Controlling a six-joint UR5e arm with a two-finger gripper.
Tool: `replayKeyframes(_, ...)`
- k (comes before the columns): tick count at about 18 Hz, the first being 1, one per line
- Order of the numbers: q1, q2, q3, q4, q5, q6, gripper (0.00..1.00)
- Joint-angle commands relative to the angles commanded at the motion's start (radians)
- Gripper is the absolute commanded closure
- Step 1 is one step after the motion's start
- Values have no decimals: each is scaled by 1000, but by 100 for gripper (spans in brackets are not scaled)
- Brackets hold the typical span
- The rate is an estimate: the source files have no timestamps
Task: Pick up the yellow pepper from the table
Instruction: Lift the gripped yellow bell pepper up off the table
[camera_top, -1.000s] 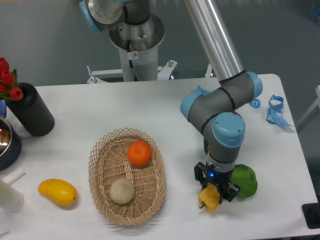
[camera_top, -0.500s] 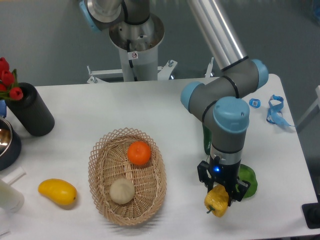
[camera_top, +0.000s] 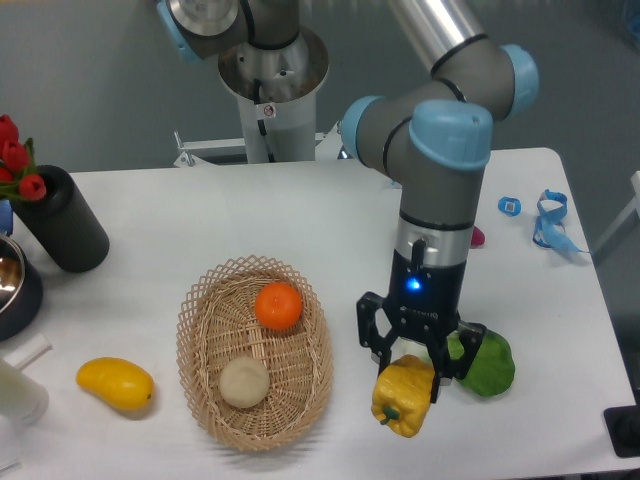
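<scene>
The yellow pepper (camera_top: 403, 397) is blocky and lobed, with a short stem at its lower left. My gripper (camera_top: 408, 372) is shut on its top and holds it lifted above the white table (camera_top: 180, 220), near the front edge, right of the basket. The gripper's fingers (camera_top: 378, 352) straddle the pepper. A green leafy vegetable lies on the table just right of the gripper, partly hidden by it.
A wicker basket (camera_top: 200, 350) with an orange (camera_top: 278, 305) and a pale round fruit (camera_top: 244, 382) stands left of the gripper. A smooth yellow mango-like fruit (camera_top: 115, 384) lies front left. A black cylinder (camera_top: 62, 218), red tulips and a bowl are at the left edge; blue items lie far right.
The arm has risen and shifted left with the yellow pepper in the gripper; the pepper now hangs higher and looks larger. The green leafy vegetable has stayed in place.
</scene>
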Motion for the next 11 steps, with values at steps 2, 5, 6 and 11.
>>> replayKeyframes(2,0,9,-9,0,0,-3,64)
replayKeyframes(5,-6,12,-2,0,0,-5,64)
replayKeyframes(6,-5,12,6,0,0,-6,64)
replayKeyframes(11,-9,6,41,0,-2,-40,64)
